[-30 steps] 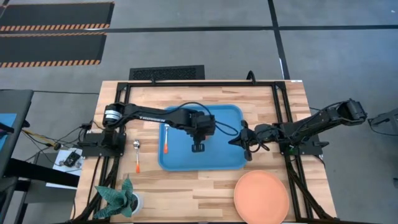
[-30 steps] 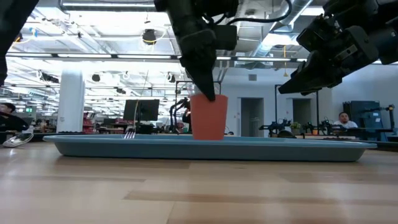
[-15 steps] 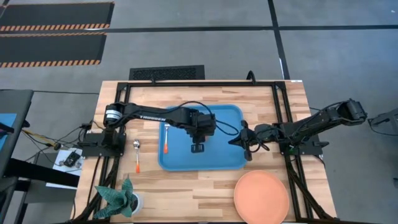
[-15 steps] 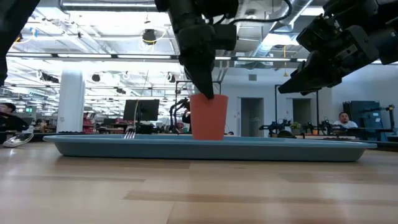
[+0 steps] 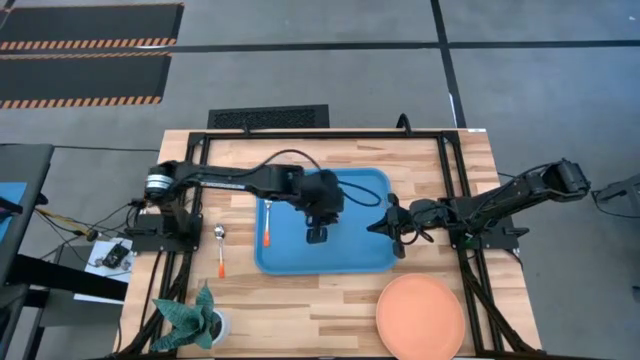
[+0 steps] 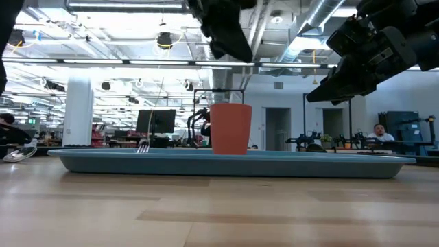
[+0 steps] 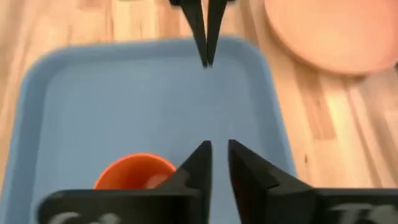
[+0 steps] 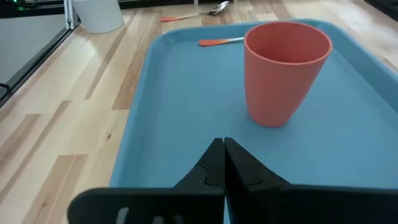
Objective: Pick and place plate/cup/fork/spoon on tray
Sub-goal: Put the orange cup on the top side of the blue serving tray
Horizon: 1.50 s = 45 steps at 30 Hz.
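Fingers nearly together and empty, the left gripper (image 7: 216,163) hangs above the small orange cup (image 8: 285,71) standing upright on the bright blue rectangular plastic tray (image 5: 370,255).

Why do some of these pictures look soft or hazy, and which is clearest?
Left wrist view: all soft, the cup and plate smeared. Low view: bright ceiling lights leave both arms as dark shapes; the table up close is soft. Right wrist view: clearest on the cup and tray.

A potted green plant (image 5: 192,318) in a white pot is seen at the table's (image 5: 300,310) near-left corner. A small circuit board (image 5: 112,256) is placed beside the table's left edge.
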Each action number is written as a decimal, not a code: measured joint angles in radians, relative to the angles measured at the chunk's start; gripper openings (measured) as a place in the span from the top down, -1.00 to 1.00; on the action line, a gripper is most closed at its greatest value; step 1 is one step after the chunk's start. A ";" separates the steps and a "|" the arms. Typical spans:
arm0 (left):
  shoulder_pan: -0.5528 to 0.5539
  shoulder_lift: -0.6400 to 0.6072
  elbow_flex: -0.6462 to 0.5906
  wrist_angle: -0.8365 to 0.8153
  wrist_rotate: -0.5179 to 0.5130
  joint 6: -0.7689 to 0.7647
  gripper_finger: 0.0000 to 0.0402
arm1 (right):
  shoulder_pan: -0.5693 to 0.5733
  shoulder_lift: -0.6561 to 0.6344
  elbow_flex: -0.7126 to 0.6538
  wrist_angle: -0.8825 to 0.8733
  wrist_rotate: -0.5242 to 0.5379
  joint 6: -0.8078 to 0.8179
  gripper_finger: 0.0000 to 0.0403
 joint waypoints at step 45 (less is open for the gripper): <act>0.140 -0.773 -1.225 1.223 -0.060 -0.126 0.99 | -0.146 0.793 1.110 -1.094 -0.029 -0.596 0.40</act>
